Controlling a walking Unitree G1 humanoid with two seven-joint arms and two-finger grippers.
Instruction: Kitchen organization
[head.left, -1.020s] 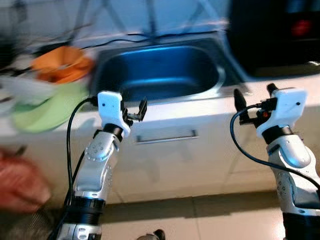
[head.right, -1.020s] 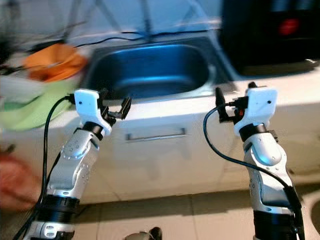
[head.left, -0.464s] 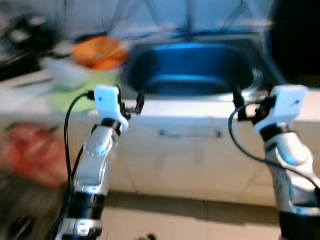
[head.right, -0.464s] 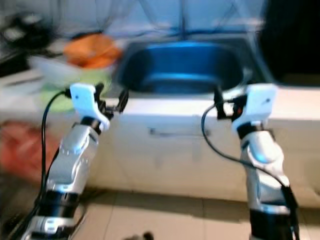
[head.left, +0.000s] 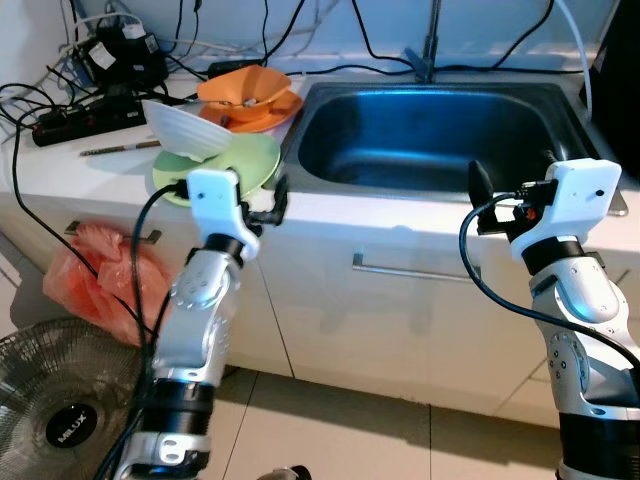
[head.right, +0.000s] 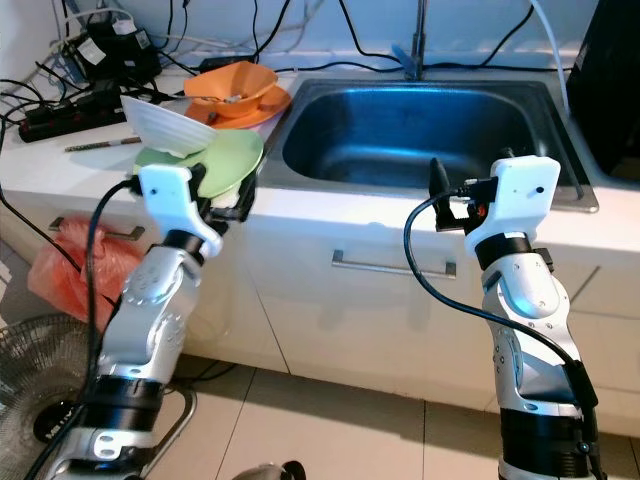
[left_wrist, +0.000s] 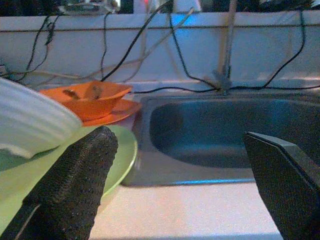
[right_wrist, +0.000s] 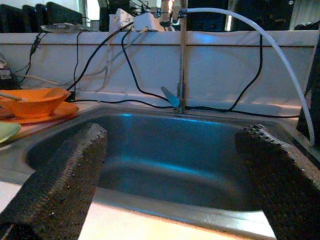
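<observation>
**Both arms raised in front of the sink counter, grippers spread and holding nothing**

The white counter (head.left: 400, 215) runs across the view, with the steel sink (head.left: 430, 130) set into it and the tap (right_wrist: 181, 55) rising behind the basin. Below the counter are white cabinet doors with a metal handle (head.left: 408, 270).

The left arm (head.left: 195, 330) is bent upward from the floor side, its forearm nearly vertical — the left gripper (head.left: 262, 205) sits just in front of the counter edge, near the green plate (head.left: 245, 160). Its fingers (left_wrist: 70, 190) are spread wide apart and grasp nothing. The right arm (head.left: 580, 330) stands in a similar pose on the other side; the right gripper (right_wrist: 172, 195) points at the sink front, fingers (right_wrist: 60, 175) also wide apart, empty.

The dishes lie on the counter left of the sink: a white bowl (head.left: 185, 128) resting tilted on the green plate, and behind them an orange bowl (head.left: 243, 88) on an orange plate (head.left: 275, 108). On the floor — a fan (head.left: 60, 400); an orange bag (head.left: 100, 275) hangs from a cabinet handle.
</observation>
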